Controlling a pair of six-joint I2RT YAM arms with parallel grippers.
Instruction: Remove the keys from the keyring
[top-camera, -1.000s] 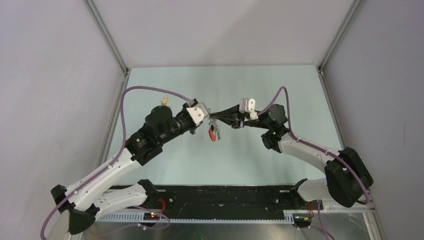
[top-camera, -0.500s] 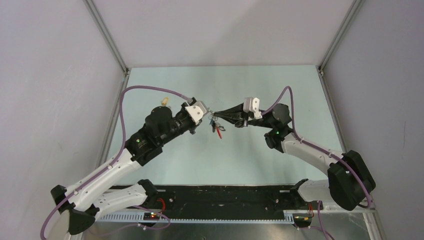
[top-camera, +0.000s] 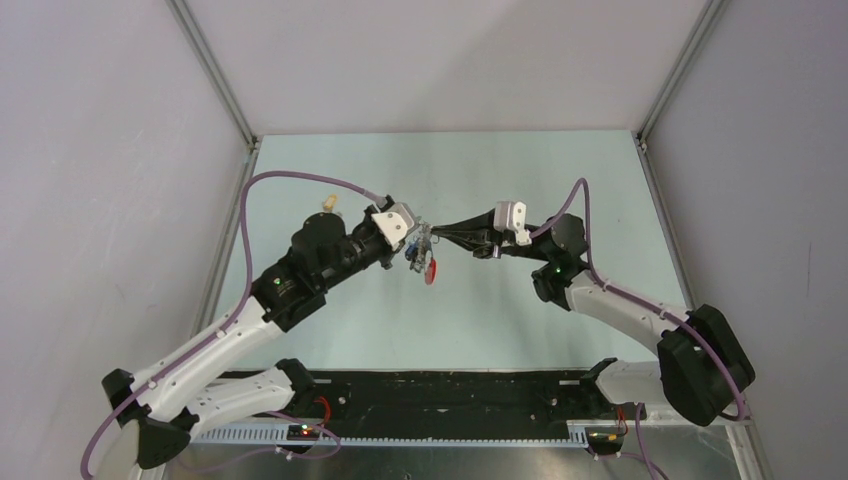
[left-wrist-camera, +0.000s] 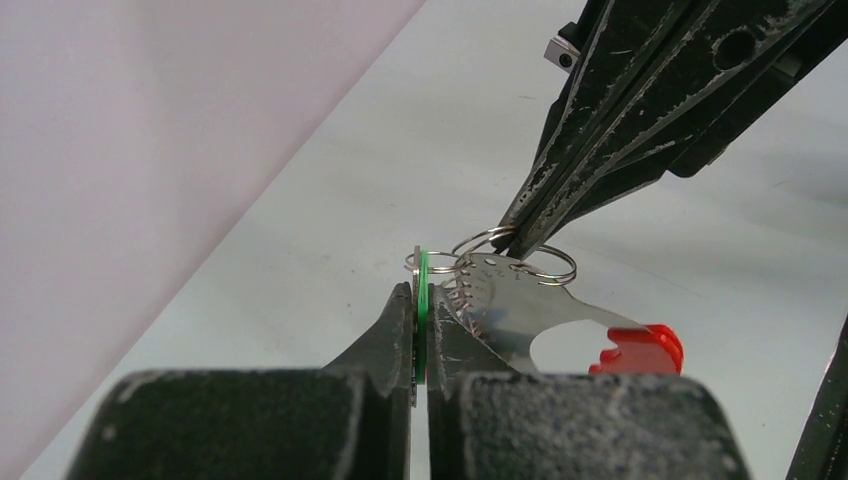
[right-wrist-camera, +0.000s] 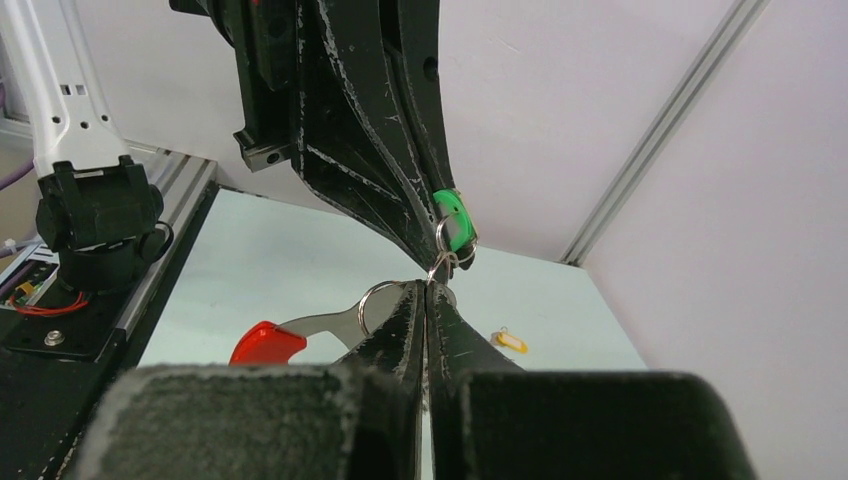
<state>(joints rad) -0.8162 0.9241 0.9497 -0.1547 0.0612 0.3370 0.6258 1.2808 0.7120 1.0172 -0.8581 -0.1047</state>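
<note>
Both grippers meet above the middle of the table. My left gripper (left-wrist-camera: 421, 305) is shut on a green plastic tag (left-wrist-camera: 423, 285) that stands edge-on between its jaws. The same green tag (right-wrist-camera: 453, 219) shows at the left fingertips in the right wrist view. The keyring (left-wrist-camera: 545, 270) is thin silver wire loops carrying a flat silver piece with a bright red end (left-wrist-camera: 640, 350). It hangs between the arms (top-camera: 429, 268). My right gripper (right-wrist-camera: 428, 292) is shut, pinching a wire loop of the keyring (right-wrist-camera: 378, 298) at its very tips. No key blades show clearly.
A small yellow tag (right-wrist-camera: 510, 342) lies loose on the table beyond the grippers. It shows as a tan one (top-camera: 327, 204) behind the left arm. Grey walls and metal frame posts (top-camera: 215, 75) enclose the pale green table (top-camera: 520, 170).
The right gripper has closed fully on the wire loop and its wrist has shifted slightly right. The red end has swung below the grippers. The left arm has held still.
</note>
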